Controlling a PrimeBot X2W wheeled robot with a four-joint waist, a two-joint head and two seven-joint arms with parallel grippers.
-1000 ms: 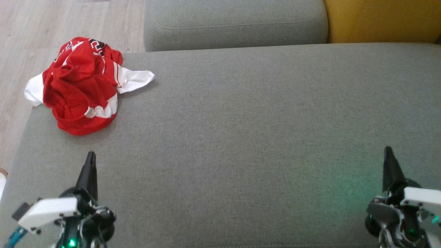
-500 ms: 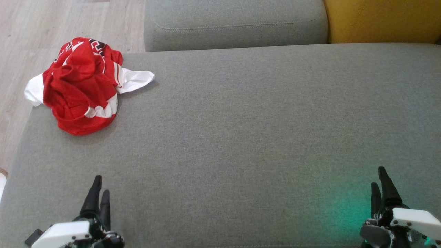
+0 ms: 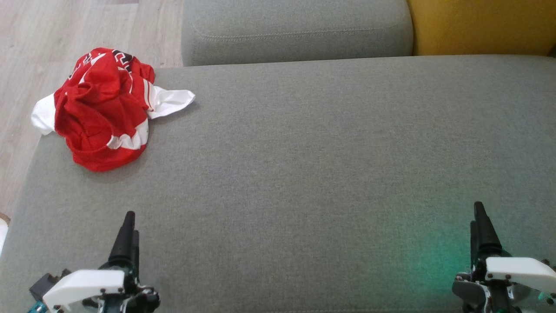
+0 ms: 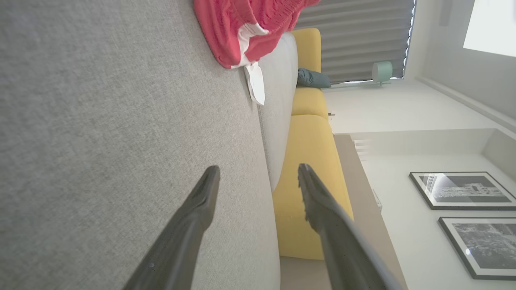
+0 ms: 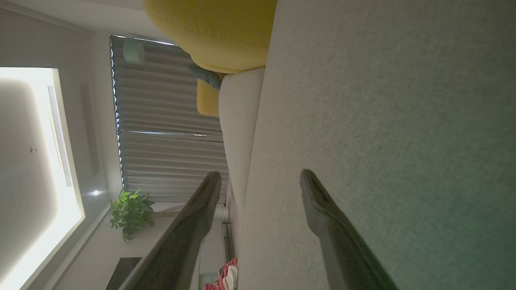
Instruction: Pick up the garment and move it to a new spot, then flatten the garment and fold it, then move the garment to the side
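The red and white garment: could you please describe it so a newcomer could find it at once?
Start from the wide grey fabric sofa seat across the head view. At its far left corner, by the pale wooden floor, lies a crumpled red garment with white panels. Nothing else is red or bunched.

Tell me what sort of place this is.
Most likely a home living room: a grey sofa with a yellow cushion behind it, framed pictures on the wall, and a potted plant by grey curtains.

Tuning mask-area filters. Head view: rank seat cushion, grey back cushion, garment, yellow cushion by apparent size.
1. seat cushion
2. grey back cushion
3. garment
4. yellow cushion, cropped.
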